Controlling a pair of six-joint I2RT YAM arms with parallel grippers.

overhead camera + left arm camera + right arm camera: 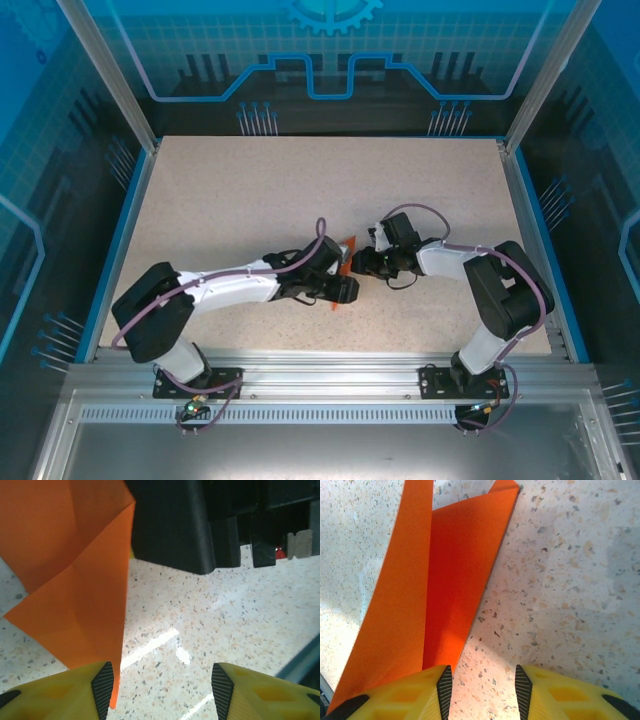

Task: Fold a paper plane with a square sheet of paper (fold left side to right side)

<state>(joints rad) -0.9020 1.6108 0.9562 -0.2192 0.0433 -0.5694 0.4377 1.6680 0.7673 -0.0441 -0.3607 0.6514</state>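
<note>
Lying near the middle of the tabletop, the folded orange-red paper sheet was flanked by both arms. The left end effector was at its 6 o'clock and the right end effector at its 3 o'clock. The left jaws were seen spread wide with nothing between them, the sheet's pointed tip just beside the 9 o'clock pad. The right jaws were parted less, with bare tabletop between them. The sheet ran from under the 9 o'clock finger toward 12 o'clock; contact could not be told.
</note>
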